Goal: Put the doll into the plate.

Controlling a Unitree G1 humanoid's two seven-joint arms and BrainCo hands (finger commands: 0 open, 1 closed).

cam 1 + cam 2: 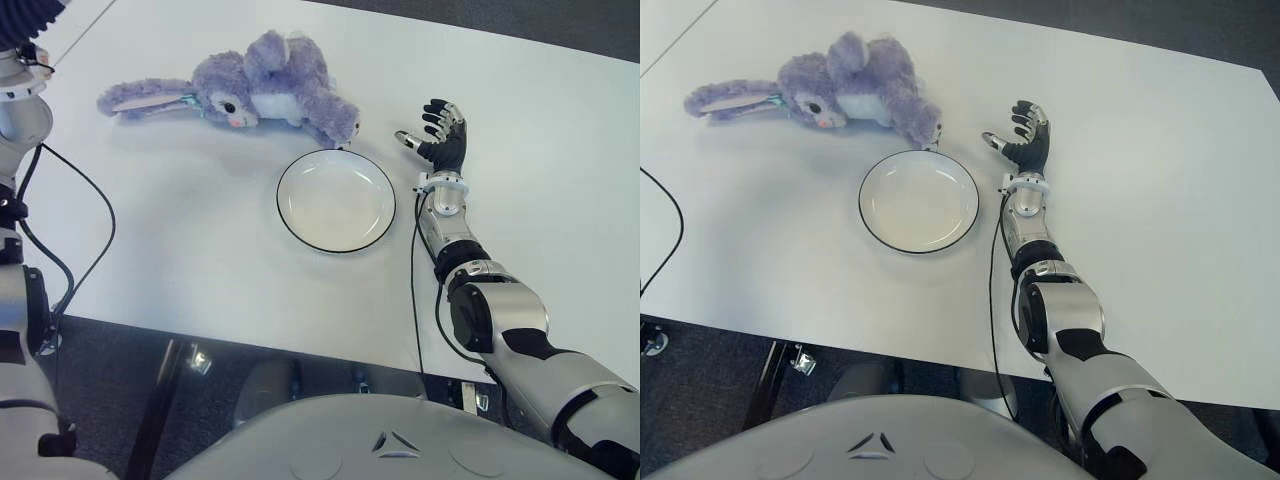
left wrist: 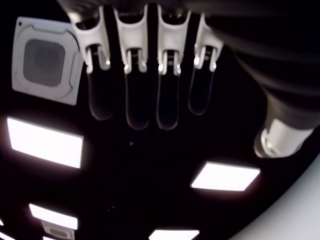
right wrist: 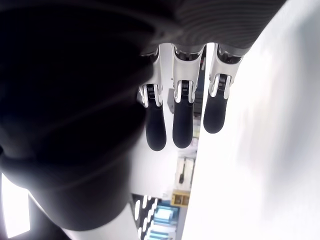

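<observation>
At the far left, the left arm [image 1: 18, 110] stands at the edge of the head view with a black cable [image 1: 85, 200] looping off it across the white surface [image 1: 180, 250]; the hand itself is cut off there. Its own wrist camera shows the left hand [image 2: 150, 75] raised toward ceiling lights, fingers [image 2: 132, 85] straight, spread and holding nothing.

The doll [image 1: 250, 92], a purple plush rabbit, lies on its side on the surface toward the far edge, long ears stretched to the left. One foot reaches the far rim of the plate [image 1: 336, 200], touching or just overlapping it; which one is hard to tell. The rest of the doll lies outside the plate, which is white with a dark rim and has nothing in it.

Just right of the plate is the right hand [image 1: 438, 135], fingers [image 3: 182, 125] extended and loosely spread, gripping nothing. Whether it touches the surface cannot be made out.

Bare surface runs wide to the right of the hand and in front of the plate to the near edge.
</observation>
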